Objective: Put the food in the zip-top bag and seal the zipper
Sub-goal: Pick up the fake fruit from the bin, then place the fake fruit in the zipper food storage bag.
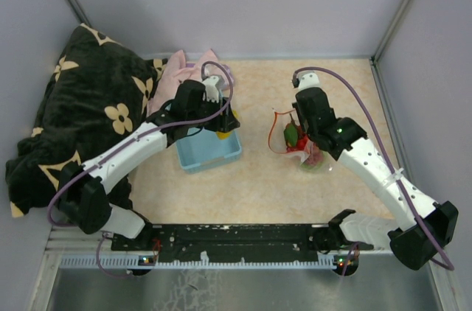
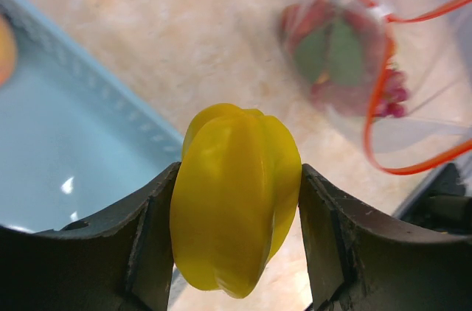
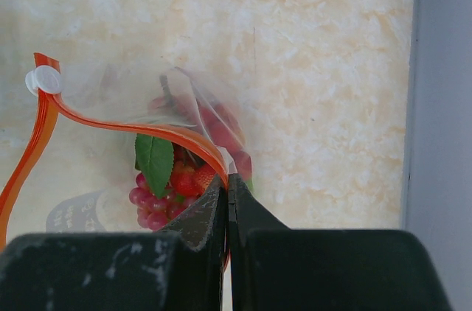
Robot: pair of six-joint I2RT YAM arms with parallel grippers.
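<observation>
My left gripper (image 2: 236, 200) is shut on the yellow piece (image 2: 236, 197), a ridged toy fruit, and holds it over the right edge of the light-blue basket (image 1: 209, 150); it shows in the top view (image 1: 223, 125) too. My right gripper (image 3: 228, 182) is shut on the red-orange zipper (image 3: 133, 128) of the clear zip-top bag (image 1: 299, 141), holding its mouth up and open. The white slider (image 3: 44, 79) sits at the strip's far left end. Inside the bag lie a green leafy piece (image 3: 155, 160), red berries (image 3: 184, 177) and dark-red grapes (image 3: 151, 204).
An orange fruit (image 2: 6, 49) lies blurred in the basket at the left edge of the left wrist view. A pink cloth (image 1: 184, 71) and a black flowered cushion (image 1: 81, 116) lie behind and left of the basket. Grey walls close in the table.
</observation>
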